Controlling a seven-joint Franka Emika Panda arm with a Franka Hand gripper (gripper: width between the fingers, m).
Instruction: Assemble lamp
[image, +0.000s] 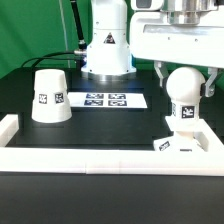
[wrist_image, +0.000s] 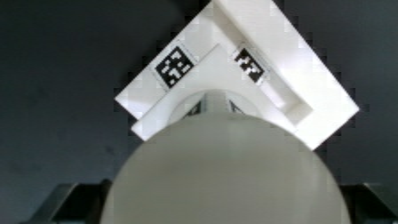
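1. Gripper (image: 185, 76) hangs straight down at three o'clock in the exterior view, its fingers flanking the bulb (image: 184, 92); I cannot tell whether they pinch it.
2. Smooth, round white bulb stands on the blocky, tagged base (image: 180, 138).
3. Tapered white shade (image: 50, 97) sits at nine o'clock, well apart.

Shade (image: 50, 97) sits at the exterior view's left | marker board (image: 105, 100) lies centre, just beside it | bulb (image: 185, 88) stands upright on base (image: 178, 138), over on the right | rail (image: 100, 160) runs along the front, base just behind it
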